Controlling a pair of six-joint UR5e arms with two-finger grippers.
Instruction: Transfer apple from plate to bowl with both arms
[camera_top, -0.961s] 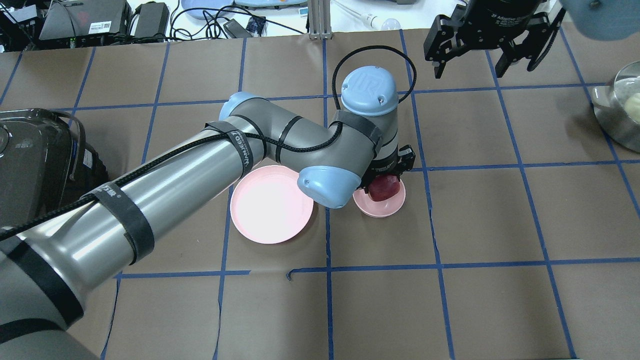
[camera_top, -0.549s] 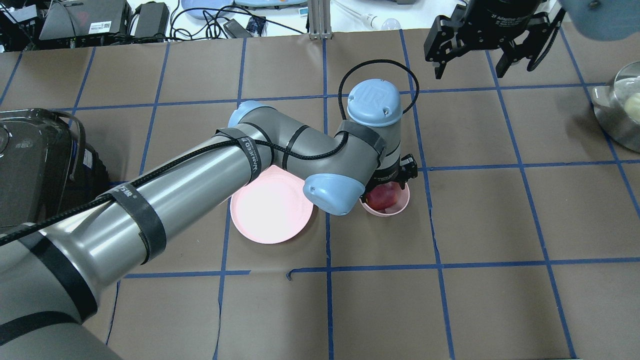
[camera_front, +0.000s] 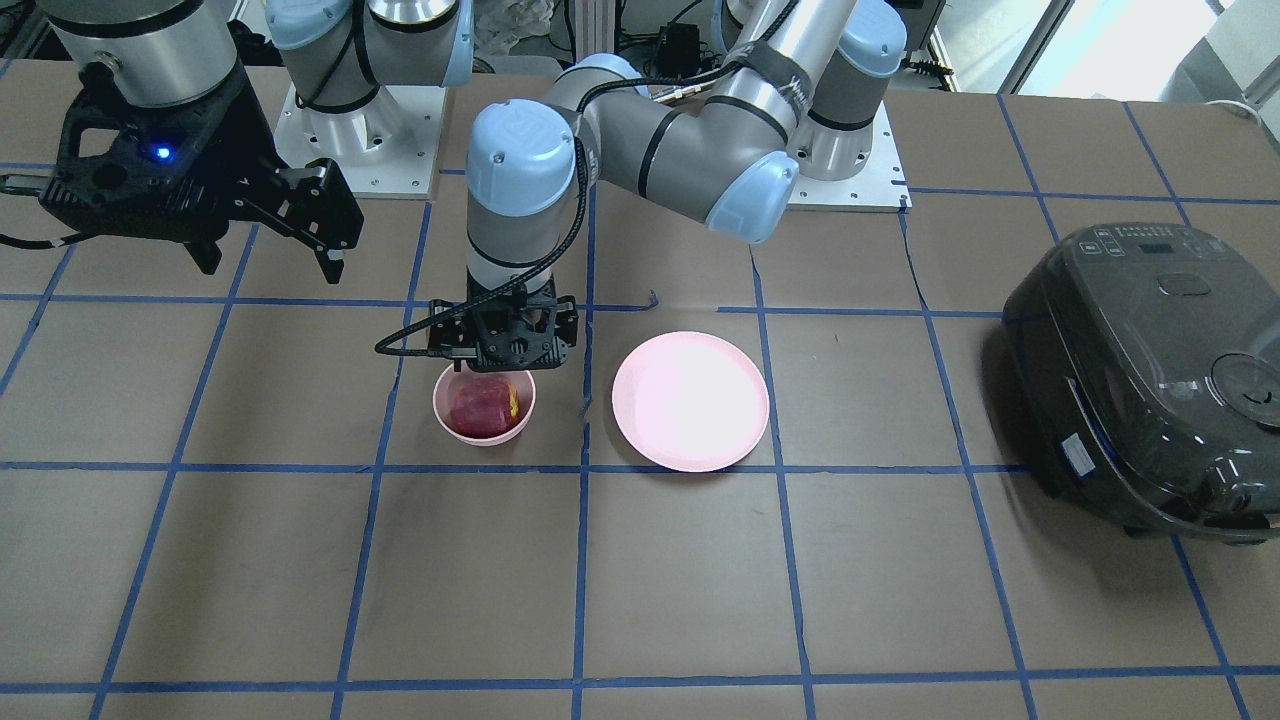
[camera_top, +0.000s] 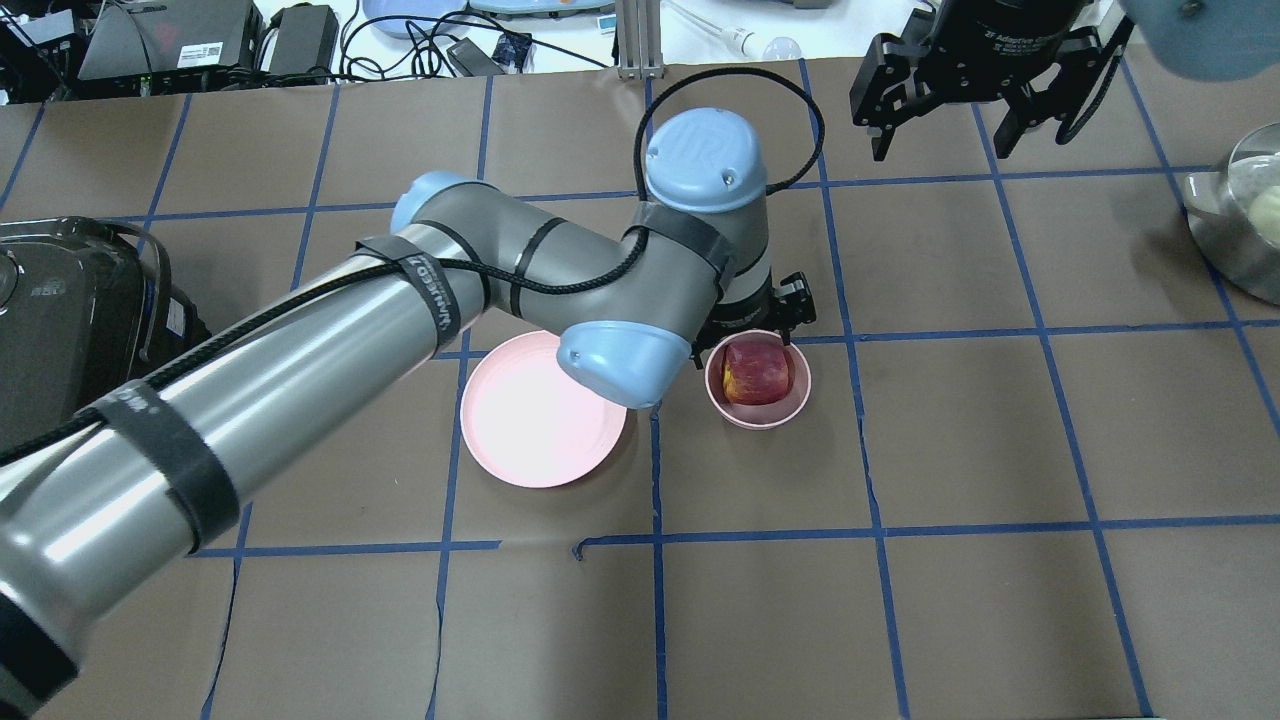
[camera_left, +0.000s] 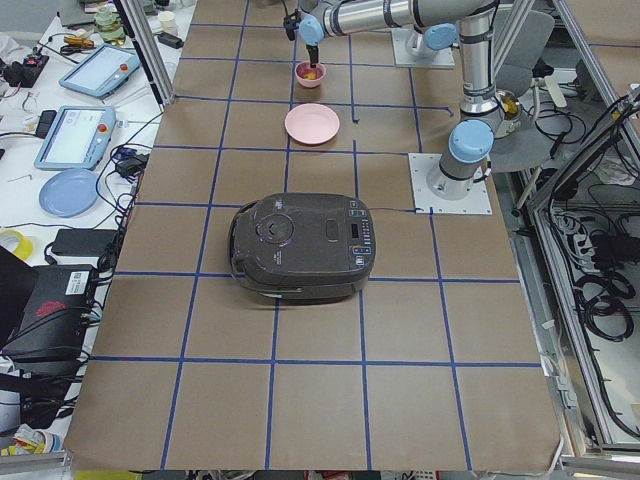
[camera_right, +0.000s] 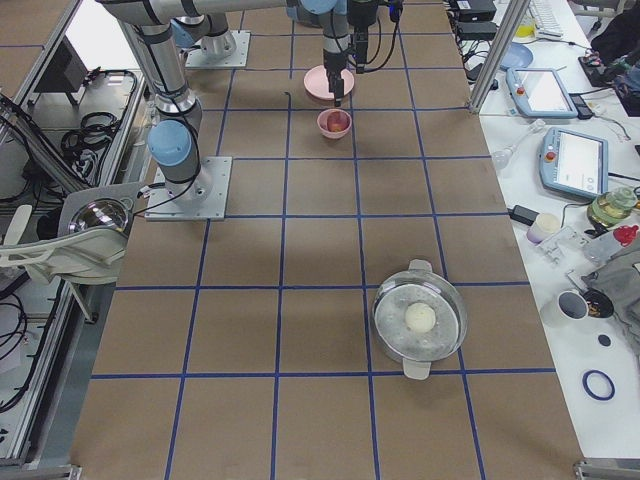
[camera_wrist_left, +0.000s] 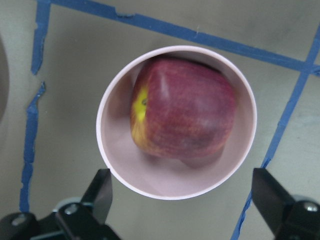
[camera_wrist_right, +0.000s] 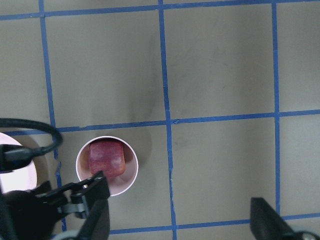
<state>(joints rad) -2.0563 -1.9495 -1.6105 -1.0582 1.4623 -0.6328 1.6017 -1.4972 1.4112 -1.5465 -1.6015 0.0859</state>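
Apple is in the bowl now, lying on its side. It fills most of the bowl, with its top about level w/ the rim. Plate sits bare just beside the bowl, not touching.

L gripper is released. In the wrist view the jaws are spread not quite as wide as the bowl, one finger either side, nothing between them but air. It hangs low, right over the bowl's robot side. R gripper is also let go, jaws apart, holding nothing, parked high and well off toward the far edge.

So I'd say the drop is done and the step in hand is L arm backing out. To do it well, go straight up first, no sideways drift, and keep the jaws wide until clear of the rim. A finger clipping that rim could prob. tip or skid the bowl, since it looks light and thin-walled. Only swing away once there's daylight under the fingertips.

Materials: apple is dark red w/ faint streaks and a yellow patch round the stem dip. It's a blocky, squarish shape w/ smooth skin, so I'd guess it won't roll much. Bowl is matte pink, deep, prob. plastic. Plate is the same pink, shallow, w/ a bright glare across it. Table has a brown paper-like cover w/ a blue tape grid.
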